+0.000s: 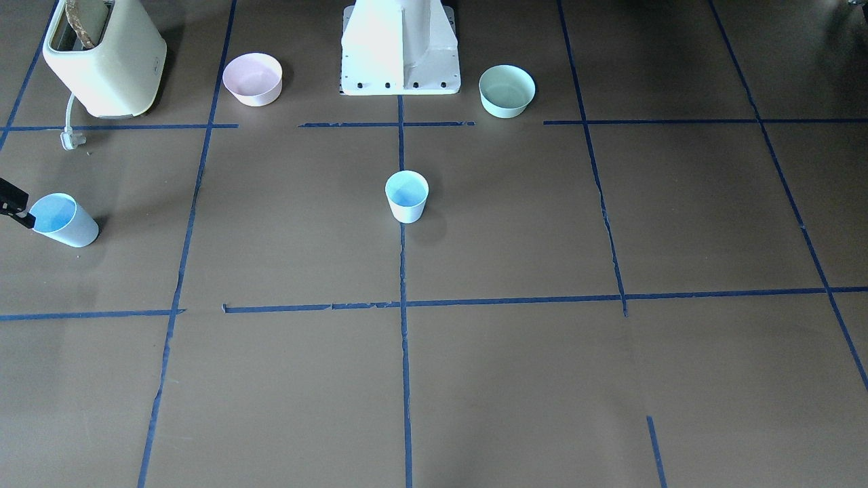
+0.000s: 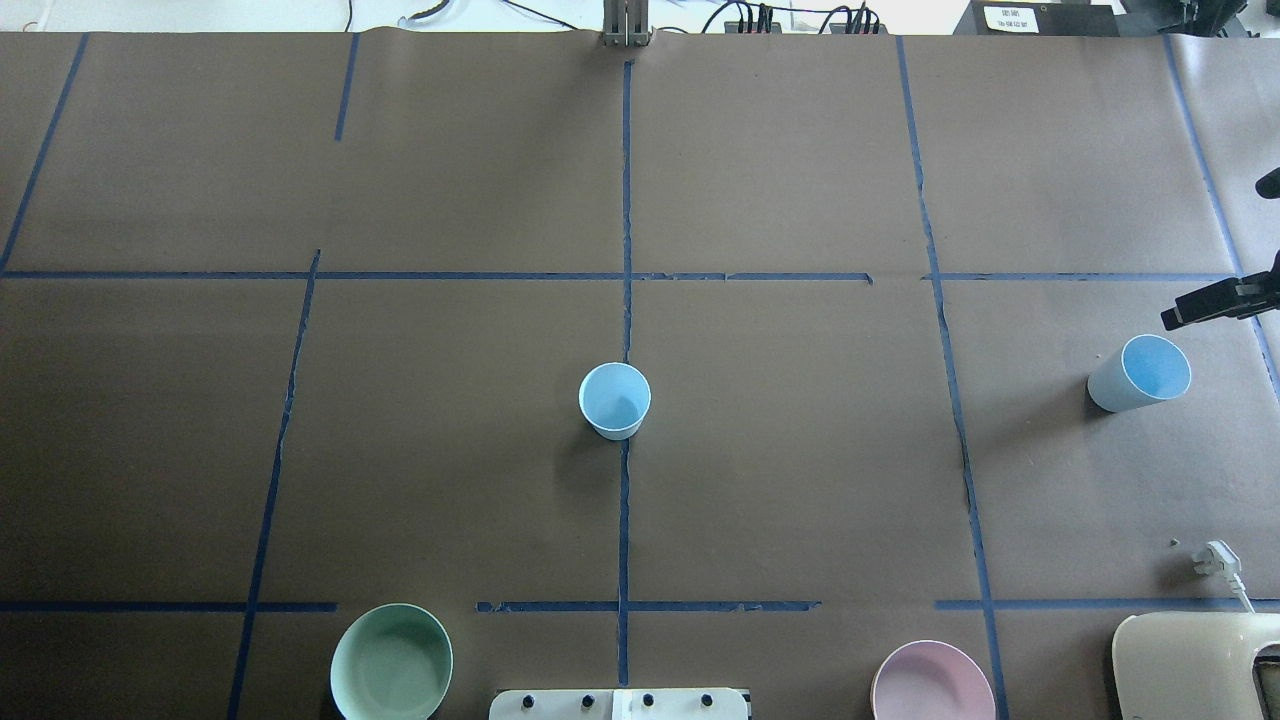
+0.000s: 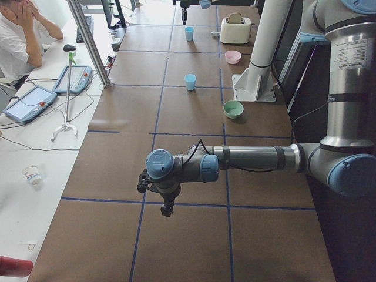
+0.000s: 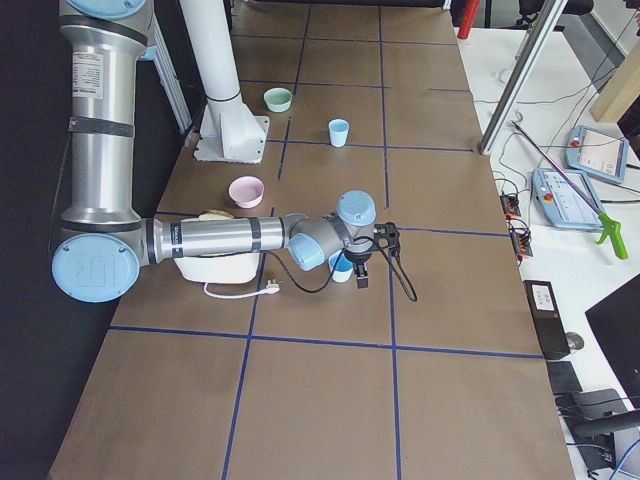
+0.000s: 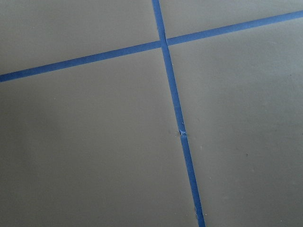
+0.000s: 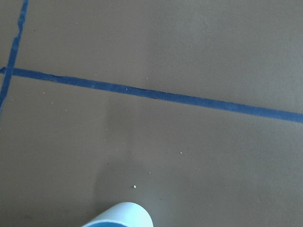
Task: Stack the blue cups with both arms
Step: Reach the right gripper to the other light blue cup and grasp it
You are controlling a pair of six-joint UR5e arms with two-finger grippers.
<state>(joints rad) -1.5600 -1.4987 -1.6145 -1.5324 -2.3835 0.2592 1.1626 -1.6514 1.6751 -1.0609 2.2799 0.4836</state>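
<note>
One blue cup stands upright at the table's middle, on the centre tape line; it also shows in the overhead view. The second blue cup is at the table's end on my right, also in the overhead view. My right gripper is cut off by the frame edge, its tip right beside this cup's rim; I cannot tell whether it is open or shut. The right wrist view shows only the cup's edge. My left gripper hangs over bare table far from both cups; I cannot tell its state.
A pink bowl and a mint-green bowl flank the white base pedestal. A cream toaster with a loose plug stands near the right-side cup. A person sits beyond the table.
</note>
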